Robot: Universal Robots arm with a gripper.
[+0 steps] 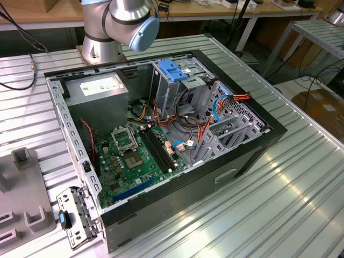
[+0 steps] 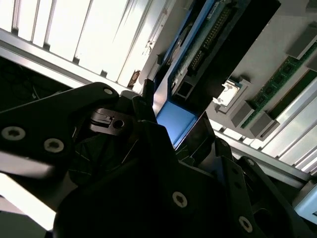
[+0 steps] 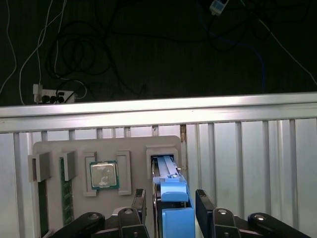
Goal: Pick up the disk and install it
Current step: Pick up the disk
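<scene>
The disk [image 3: 174, 218] stands on edge in a slot of the grey holder tray [image 3: 79, 148]; I see its blue carrier frame end-on. My gripper [image 3: 171, 198] straddles the disk's upper end with one dark finger [image 3: 140, 199] close by each side. It is still part open around the disk. In the second wrist view the disk [image 2: 181, 121] runs between the black gripper parts, showing its blue frame edge and its circuit board side. Its far end still sits at the slot's mouth. The open computer case [image 1: 252, 153] lies on the metal table in the exterior view.
The holder tray also carries a processor chip [image 3: 104, 174] and memory sticks [image 3: 64, 203]. Inside the case stands a silver cage with a blue handle [image 1: 173, 72], beside loose cables and the motherboard. The arm's base [image 1: 123, 21] rises behind the case. A rail [image 3: 158, 111] edges the slatted table.
</scene>
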